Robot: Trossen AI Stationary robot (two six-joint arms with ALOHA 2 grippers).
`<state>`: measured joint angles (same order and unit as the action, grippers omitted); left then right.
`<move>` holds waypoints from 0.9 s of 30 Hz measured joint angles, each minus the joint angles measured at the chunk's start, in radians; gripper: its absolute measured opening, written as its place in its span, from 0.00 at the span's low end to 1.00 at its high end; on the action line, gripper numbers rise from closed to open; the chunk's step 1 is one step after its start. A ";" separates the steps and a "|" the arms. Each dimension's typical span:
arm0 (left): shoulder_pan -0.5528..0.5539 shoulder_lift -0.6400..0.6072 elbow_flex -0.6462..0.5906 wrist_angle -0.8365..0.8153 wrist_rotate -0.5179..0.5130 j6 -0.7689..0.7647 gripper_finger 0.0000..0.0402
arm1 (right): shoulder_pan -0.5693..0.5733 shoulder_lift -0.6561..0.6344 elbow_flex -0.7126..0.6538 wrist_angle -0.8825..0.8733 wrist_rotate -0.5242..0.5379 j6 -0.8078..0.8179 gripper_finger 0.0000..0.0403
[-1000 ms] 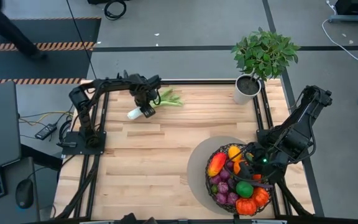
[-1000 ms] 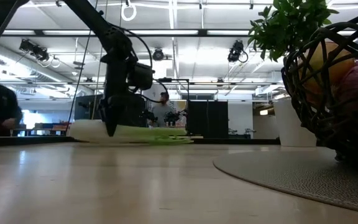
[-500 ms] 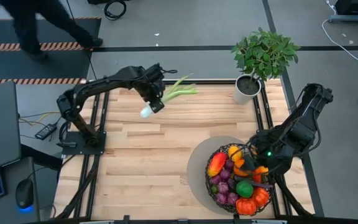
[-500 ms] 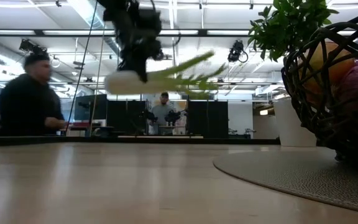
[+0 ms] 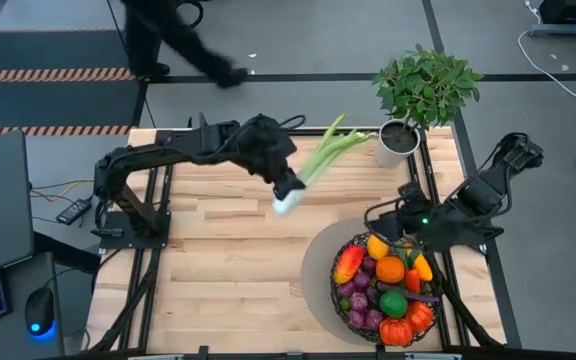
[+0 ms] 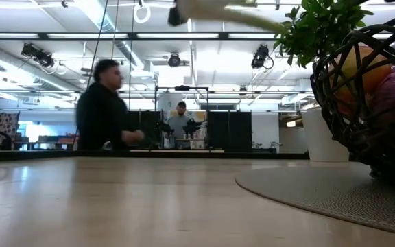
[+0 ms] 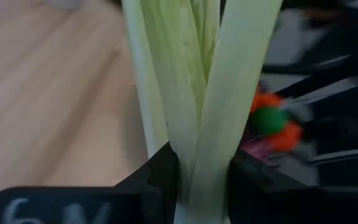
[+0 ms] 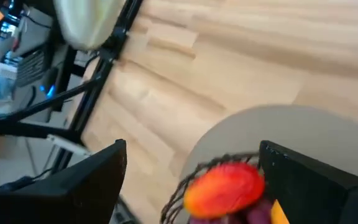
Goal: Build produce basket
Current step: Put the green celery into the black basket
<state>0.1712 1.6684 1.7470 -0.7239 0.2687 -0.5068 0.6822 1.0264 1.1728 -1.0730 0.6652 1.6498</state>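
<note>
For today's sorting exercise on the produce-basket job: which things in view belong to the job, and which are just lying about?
Part of the job:
- leek, held off the table by the left gripper
- basket, full of produce
- right gripper, open beside the basket

Just lying about:
- potted plant
- grey mat under the basket
- person walking behind

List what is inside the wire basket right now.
The basket holds an orange, a red-orange pepper, purple pieces, a green fruit and a small pumpkin. Anything beneath this pile is covered. The leek is not in it.
</note>
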 joint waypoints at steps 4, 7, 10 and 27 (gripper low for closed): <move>-0.071 0.000 0.008 0.151 0.001 -0.111 0.25 | -0.069 0.003 0.000 0.039 0.007 -0.049 0.91; -0.112 0.000 0.009 0.265 -0.015 -0.169 0.26 | -0.109 0.003 0.000 0.124 0.027 -0.114 0.91; -0.143 0.000 0.009 0.318 -0.063 -0.201 0.26 | -0.142 0.003 0.000 0.261 0.033 -0.252 0.91; -0.274 0.031 0.009 0.433 -0.185 -0.278 0.27 | -0.213 0.003 0.000 0.676 -0.062 -0.675 0.91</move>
<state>-0.1026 1.6990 1.7561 -0.2905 0.0837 -0.7851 0.4687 1.0290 1.1728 -0.3975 0.6033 0.9752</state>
